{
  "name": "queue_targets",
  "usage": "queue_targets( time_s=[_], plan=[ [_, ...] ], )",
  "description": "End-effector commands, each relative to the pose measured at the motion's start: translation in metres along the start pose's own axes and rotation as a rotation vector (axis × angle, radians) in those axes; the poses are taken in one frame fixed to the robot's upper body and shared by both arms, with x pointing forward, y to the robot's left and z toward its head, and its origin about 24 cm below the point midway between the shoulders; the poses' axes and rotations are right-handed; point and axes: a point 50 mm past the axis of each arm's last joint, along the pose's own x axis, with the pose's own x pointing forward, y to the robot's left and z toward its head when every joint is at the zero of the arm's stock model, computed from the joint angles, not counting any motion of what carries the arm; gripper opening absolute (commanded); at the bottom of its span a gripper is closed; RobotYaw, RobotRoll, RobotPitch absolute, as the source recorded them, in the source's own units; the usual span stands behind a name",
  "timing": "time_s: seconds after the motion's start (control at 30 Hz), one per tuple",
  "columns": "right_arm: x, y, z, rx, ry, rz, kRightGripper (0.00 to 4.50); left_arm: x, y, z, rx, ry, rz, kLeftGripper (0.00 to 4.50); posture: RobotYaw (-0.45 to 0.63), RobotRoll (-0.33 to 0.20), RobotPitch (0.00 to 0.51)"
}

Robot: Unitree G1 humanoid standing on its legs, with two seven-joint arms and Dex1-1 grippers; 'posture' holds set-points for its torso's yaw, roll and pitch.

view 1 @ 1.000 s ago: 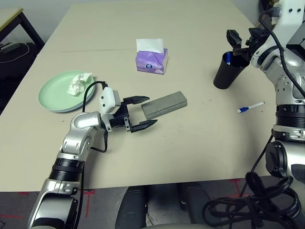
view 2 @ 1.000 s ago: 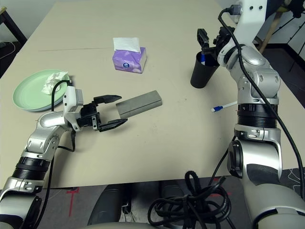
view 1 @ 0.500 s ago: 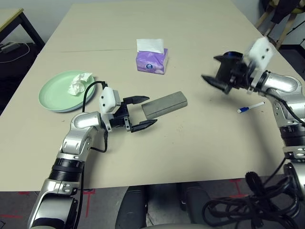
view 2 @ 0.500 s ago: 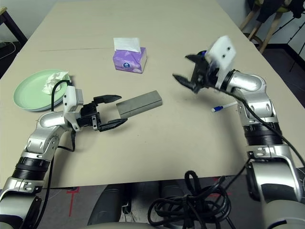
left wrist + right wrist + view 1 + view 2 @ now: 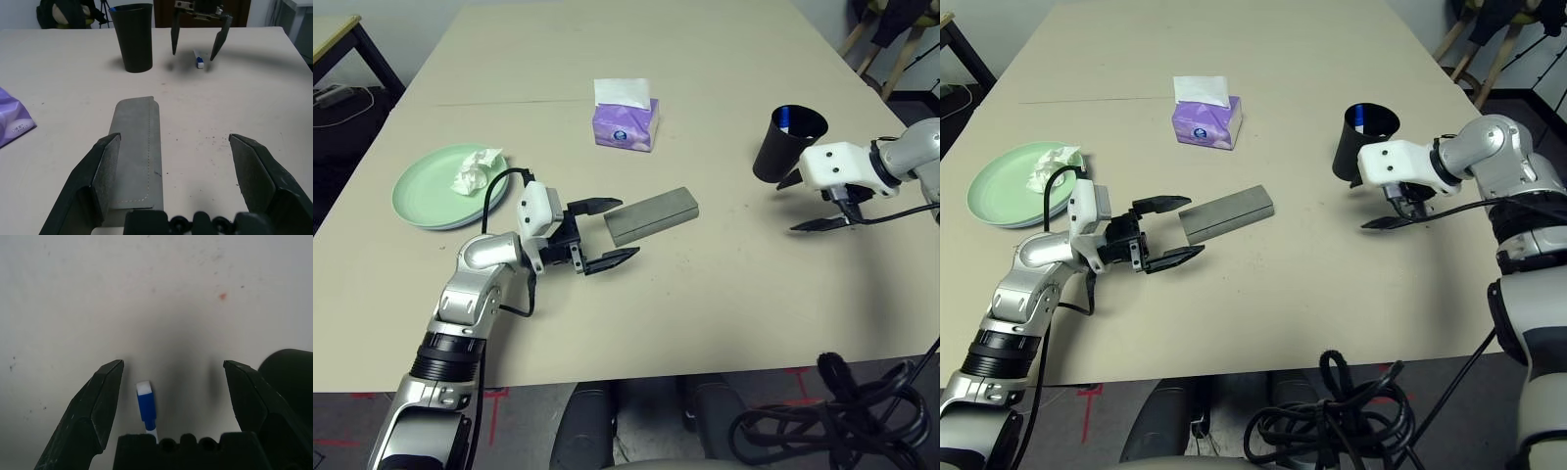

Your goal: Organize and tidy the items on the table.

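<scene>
Starting at the left side, the green plate (image 5: 445, 186) sits on the tabletop (image 5: 705, 294) with a crumpled tissue (image 5: 475, 171) on it, off behind and to the outside of the left claw (image 5: 607, 232), so nothing to worry about there yet. The left claw is spread wide and empty, pointing level along the tabletop, with the near end of the grey glasses case (image 5: 651, 216) lying between its fingers but closer to one finger (image 5: 98, 171) than the other. To grab it well the robot should probably slide sideways a touch so the case is centered, push in a bit further, then squeeze across the narrow width.

The purple tissue box (image 5: 625, 122) is well beyond that claw and not in the way.

Over on the right, the black cup (image 5: 783, 142) stands upright just beside the right claw (image 5: 810, 204), with something blue poking up inside it. The right claw is also wide open and holding nothing, angled down steeply over the blue pen (image 5: 145, 406), which lies on the tabletop between its fingers (image 5: 98, 401). Looks like the pen pickup is the step in hand. Best bet: drop straight down, keep the pen mid-gap, close gently, and watch that the far finger doesn't clip the cup.
</scene>
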Motion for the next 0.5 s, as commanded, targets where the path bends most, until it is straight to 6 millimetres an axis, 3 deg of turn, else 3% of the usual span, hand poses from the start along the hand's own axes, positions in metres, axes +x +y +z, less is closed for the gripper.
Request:
queue_targets(
  time_s=[0.03,0.17,0.5],
  plan=[
    [-0.0034,0.0018,-0.0064,-0.056,0.103,0.039,4.47,0.0022,-0.0001,0.0036,0.019,-0.020,0.026,4.50,0.07,0.000,0.184],
    [-0.0068,-0.0003,-0.0107,-0.115,0.188,0.016,4.47,0.0027,-0.0032,0.0026,0.015,-0.023,0.028,4.50,0.08,0.000,0.187],
    [-0.0090,0.0048,-0.0120,-0.119,0.185,0.102,4.47,0.0010,-0.0044,0.0014,0.009,-0.019,0.032,4.50,0.08,0.000,0.187]
  ],
)
